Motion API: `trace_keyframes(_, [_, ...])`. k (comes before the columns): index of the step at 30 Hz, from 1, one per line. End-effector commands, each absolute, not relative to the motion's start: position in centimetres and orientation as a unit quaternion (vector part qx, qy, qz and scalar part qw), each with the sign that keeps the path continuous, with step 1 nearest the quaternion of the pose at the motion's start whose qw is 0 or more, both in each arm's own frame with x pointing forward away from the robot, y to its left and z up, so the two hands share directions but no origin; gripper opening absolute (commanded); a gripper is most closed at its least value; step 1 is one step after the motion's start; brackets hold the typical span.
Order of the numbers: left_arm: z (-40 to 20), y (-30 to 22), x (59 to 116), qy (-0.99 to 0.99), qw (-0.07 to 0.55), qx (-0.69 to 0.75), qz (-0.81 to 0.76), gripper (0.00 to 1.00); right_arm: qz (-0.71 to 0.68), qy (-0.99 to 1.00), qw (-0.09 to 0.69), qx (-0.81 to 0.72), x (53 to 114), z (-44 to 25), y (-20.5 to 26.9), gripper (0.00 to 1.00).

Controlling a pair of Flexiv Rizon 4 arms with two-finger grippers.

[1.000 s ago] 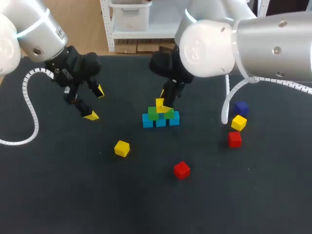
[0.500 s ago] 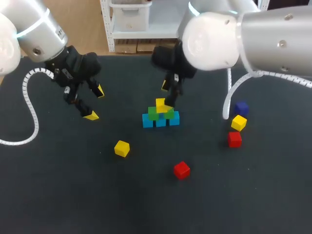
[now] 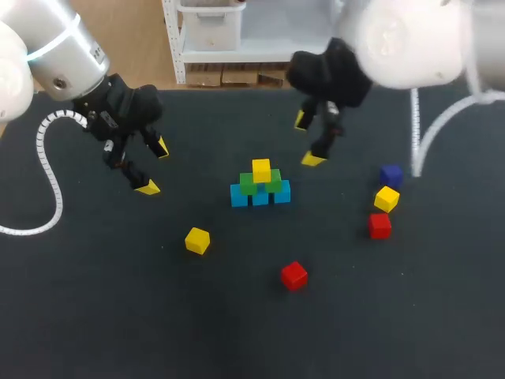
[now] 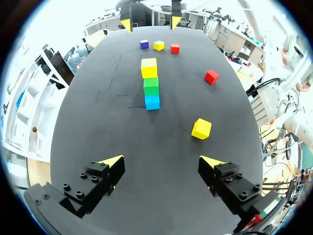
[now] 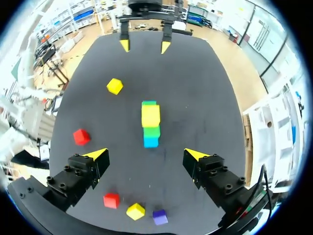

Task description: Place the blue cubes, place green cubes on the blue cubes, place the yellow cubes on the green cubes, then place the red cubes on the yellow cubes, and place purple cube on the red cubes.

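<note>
Apparently three blue cubes (image 3: pixel 260 196), two green (image 3: pixel 248 185), three yellow (image 3: pixel 197 240), two red (image 3: pixel 294 275), one purple (image 3: pixel 390 175)

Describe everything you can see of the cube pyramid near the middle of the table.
The pyramid stands on the dark table, near its middle. Three blue cubes form a slightly spaced row at the bottom, two green cubes sit on them, and one yellow cube rests on top, across both greens. They look like plain, solid-coloured blocks, upright and neatly aligned. Nothing else touches it.
</note>
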State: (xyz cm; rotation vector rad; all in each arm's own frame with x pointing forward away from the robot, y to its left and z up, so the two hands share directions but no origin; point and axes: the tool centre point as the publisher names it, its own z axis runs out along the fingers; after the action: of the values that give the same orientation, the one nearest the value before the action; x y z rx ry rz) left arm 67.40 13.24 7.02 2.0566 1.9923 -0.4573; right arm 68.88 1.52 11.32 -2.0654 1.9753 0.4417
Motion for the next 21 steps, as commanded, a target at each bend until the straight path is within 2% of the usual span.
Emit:
trace_keyframes(1, [7.0,13.3,67.4,0.681,0.122,0.704,-0.156,1.00,0.164,0.657,0.139,-0.723,67.9,11.9,-1.7,1.00])
trace_keyframes(21, [7.0,13.3,67.4,0.681,0.122,0.704,-0.156,1.00,0.144,0.503,0.126,-0.843,67.9,10.0,-11.0,1.00])
